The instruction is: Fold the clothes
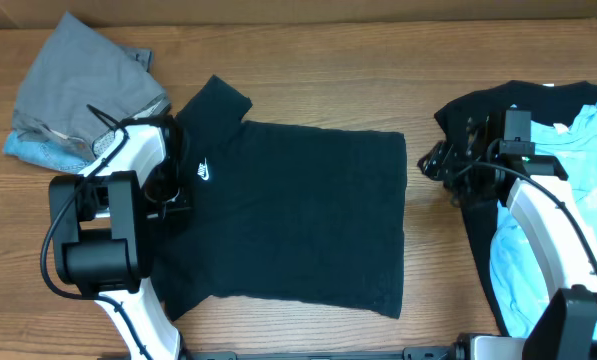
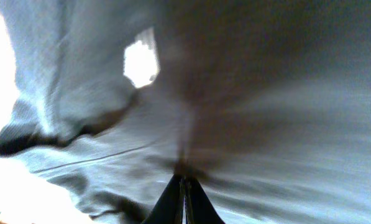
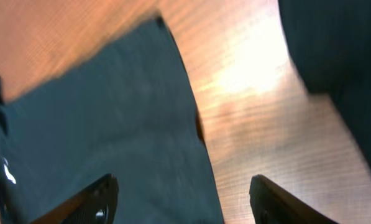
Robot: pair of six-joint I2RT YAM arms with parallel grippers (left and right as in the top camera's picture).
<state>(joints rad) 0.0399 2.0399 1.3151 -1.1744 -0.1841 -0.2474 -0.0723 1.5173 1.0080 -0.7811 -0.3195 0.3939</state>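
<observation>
Your overhead view is evenly and softly lit, sharp right across the table [image 1: 308,60], with only faint, soft-edged shadows and no glare. Your left wrist view is smeared by motion blur, with the black shirt [image 2: 266,112] washed out to pale grey streaks and the left edge blown out to pure white. Your right wrist view is soft and out of focus throughout, and 1 bright, warm patch of glare burns on the table between the dark cloth areas.
</observation>
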